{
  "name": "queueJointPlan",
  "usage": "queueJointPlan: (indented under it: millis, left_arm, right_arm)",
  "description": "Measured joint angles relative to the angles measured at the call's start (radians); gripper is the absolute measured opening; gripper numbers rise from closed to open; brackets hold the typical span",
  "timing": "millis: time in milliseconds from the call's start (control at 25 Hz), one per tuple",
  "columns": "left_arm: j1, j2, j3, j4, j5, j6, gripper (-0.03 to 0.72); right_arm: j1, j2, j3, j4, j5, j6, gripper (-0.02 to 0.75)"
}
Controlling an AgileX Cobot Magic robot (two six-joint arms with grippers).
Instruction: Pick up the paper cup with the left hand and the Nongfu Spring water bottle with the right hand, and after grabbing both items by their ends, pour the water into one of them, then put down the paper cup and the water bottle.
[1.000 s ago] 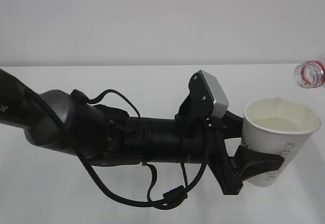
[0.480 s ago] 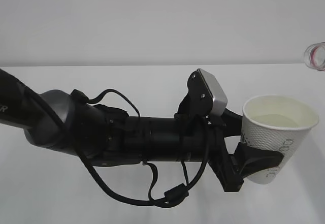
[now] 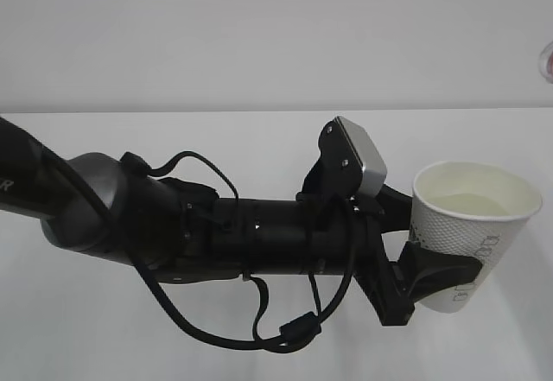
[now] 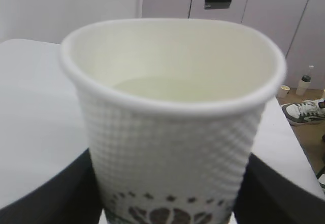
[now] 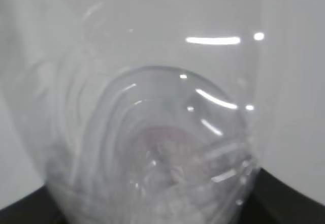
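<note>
Bottle (image 3: 548, 60) has drawn off right since pouring; my left hand (image 3: 429, 279) grips the paper cup (image 3: 471, 230) upright, retaining water (image 3: 471, 202).

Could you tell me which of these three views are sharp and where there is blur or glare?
Exterior view: evenly lit and sharp on the paper cup in the left tool. Left wrist view: the cup's rim is soft, its dotted wall crisper, the room behind blurred. Right wrist view: the Nongfu Spring water bottle fills the frame out of focus, with bright streaks of glare on the plastic.
</note>
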Motion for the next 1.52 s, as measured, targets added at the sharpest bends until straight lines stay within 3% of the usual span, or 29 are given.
queueJointPlan:
  millis: [1120, 1520]
  left_arm:
    - [0.000, 0.000, 0.000, 0.000, 0.000, 0.000, 0.507]
    - [0.000, 0.000, 0.000, 0.000, 0.002, 0.000, 0.503]
  right_arm:
    - [0.000, 0.000, 0.000, 0.034, 0.000, 0.770, 0.449]
    - [0.000, 0.060, 0.000, 0.049, 0.000, 0.853, 0.449]
